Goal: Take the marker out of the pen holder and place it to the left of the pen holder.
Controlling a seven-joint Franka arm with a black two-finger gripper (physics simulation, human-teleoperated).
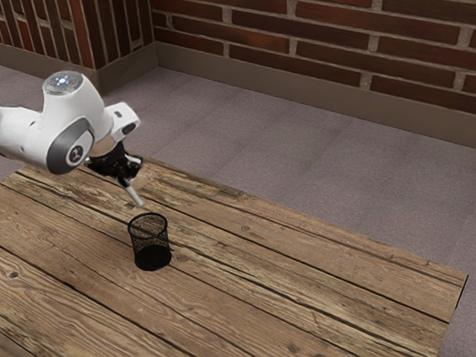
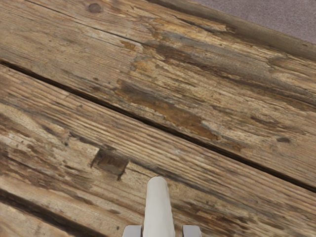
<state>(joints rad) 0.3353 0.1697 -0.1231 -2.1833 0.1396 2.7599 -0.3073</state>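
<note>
In the exterior view my gripper [image 1: 128, 180] is up over the table's far side, shut on the white marker [image 1: 137, 197]. The marker is tilted, its free end pointing down toward the exterior view's right. A black mesh pen holder [image 1: 150, 243] stands upright on the table, just below and to the exterior view's right of that end, with the marker outside it. In the wrist view the marker [image 2: 159, 210] juts out from between the fingertips of the gripper [image 2: 162, 231], bare wood behind it.
The wooden table [image 1: 293, 306] stretches toward the exterior view's right, its far edge [image 1: 334, 235] bordering the grey floor. A brick wall [image 1: 336, 36] stands beyond the floor.
</note>
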